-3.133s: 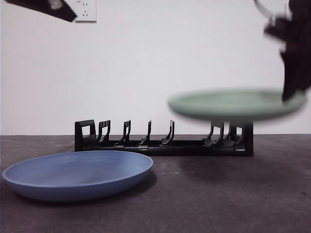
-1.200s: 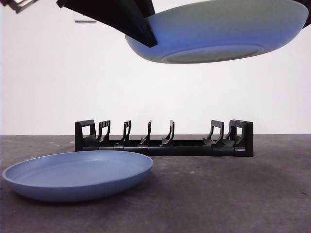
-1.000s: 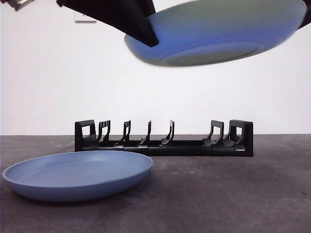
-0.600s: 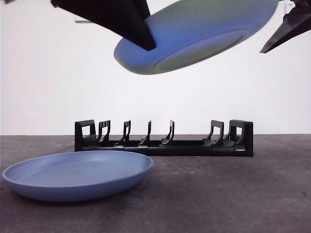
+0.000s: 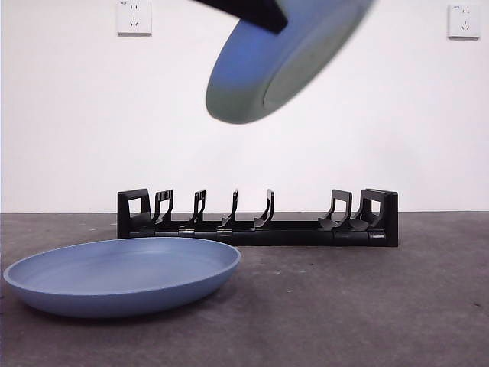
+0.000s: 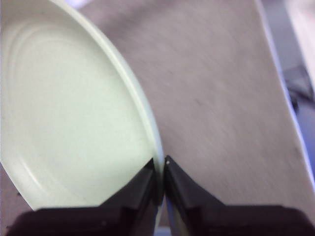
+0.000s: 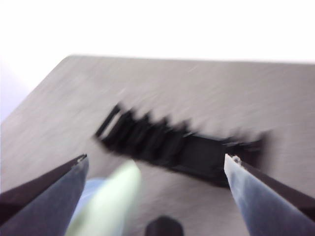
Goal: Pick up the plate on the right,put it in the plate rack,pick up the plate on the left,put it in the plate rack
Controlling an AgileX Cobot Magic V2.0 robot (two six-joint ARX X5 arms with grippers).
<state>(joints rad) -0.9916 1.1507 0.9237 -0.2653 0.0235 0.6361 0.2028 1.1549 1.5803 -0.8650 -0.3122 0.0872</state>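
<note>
High over the plate rack (image 5: pixel 256 218), a pale green plate (image 5: pixel 283 61) hangs steeply tilted and blurred, its underside facing the front view. My left gripper (image 5: pixel 248 11) comes in from the top edge and is shut on that plate's rim. The left wrist view shows the jaws (image 6: pixel 161 164) pinching the rim of the green plate (image 6: pixel 74 123). A blue plate (image 5: pixel 122 275) lies flat on the table at the front left. My right gripper (image 7: pixel 156 157) is open and holds nothing; past it lie the rack (image 7: pixel 177 145) and an edge of the green plate (image 7: pixel 108 206).
The dark grey table (image 5: pixel 367 306) runs back to a white wall just behind the rack. Two wall sockets (image 5: pixel 134 17) (image 5: pixel 464 21) sit high on that wall. The rack's slots hold nothing.
The green plate passed from the right gripper to the left one. In the last second it has tipped steeply and shifted left. The right gripper has left the front view.
</note>
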